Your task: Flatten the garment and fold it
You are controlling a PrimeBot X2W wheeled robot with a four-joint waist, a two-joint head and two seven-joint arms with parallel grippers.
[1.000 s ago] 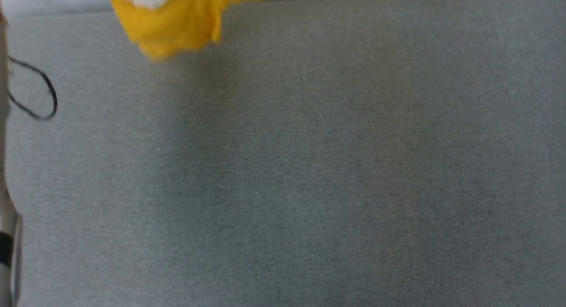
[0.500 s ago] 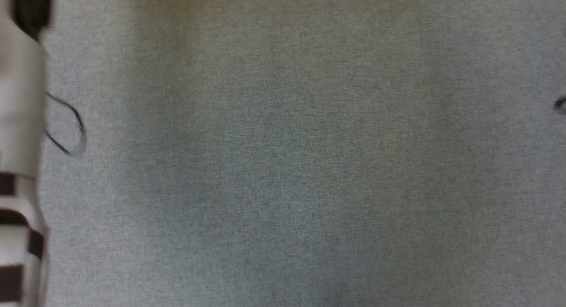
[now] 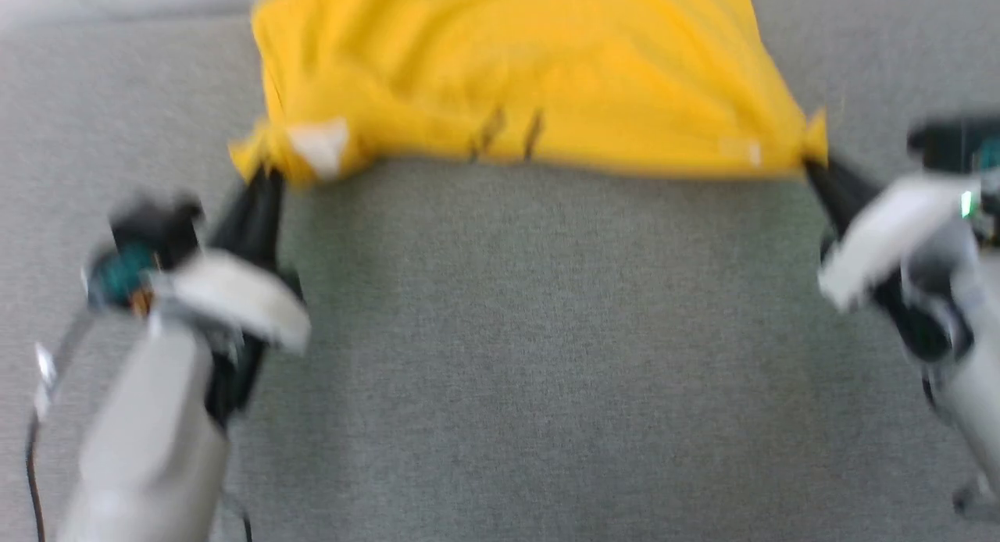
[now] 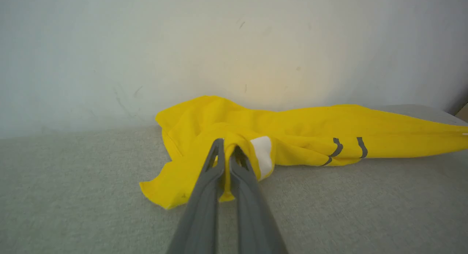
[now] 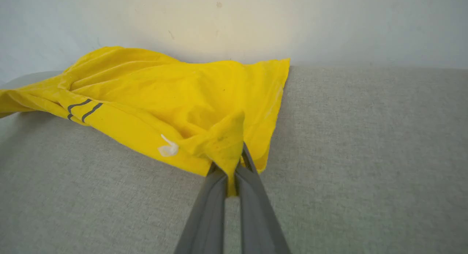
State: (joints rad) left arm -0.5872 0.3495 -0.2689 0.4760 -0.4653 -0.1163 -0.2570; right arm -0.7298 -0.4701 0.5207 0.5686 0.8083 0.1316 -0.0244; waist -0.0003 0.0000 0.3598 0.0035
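On the grey fabric surface (image 3: pixel 516 331), far edge: one yellow T-shirt (image 3: pixel 516 73), limp, light cotton by my judgement, slung between my hands. My left gripper (image 4: pixel 226 153) is clamped on one bunched corner and my right gripper (image 5: pixel 237 162) on the other. Corners and hems look like the best holds, as cloth this soft sags anywhere else.

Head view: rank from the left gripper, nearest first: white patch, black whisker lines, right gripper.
1. White patch, beside the left gripper on the mustard-yellow cotton T-shirt.
2. Black whisker lines, mid-edge.
3. Right gripper, at the shirt's far right corner.

Grey surface (image 3: pixel 516 354) near side free; wall (image 4: pixel 146 45) behind garment (image 3: pixel 516 81).
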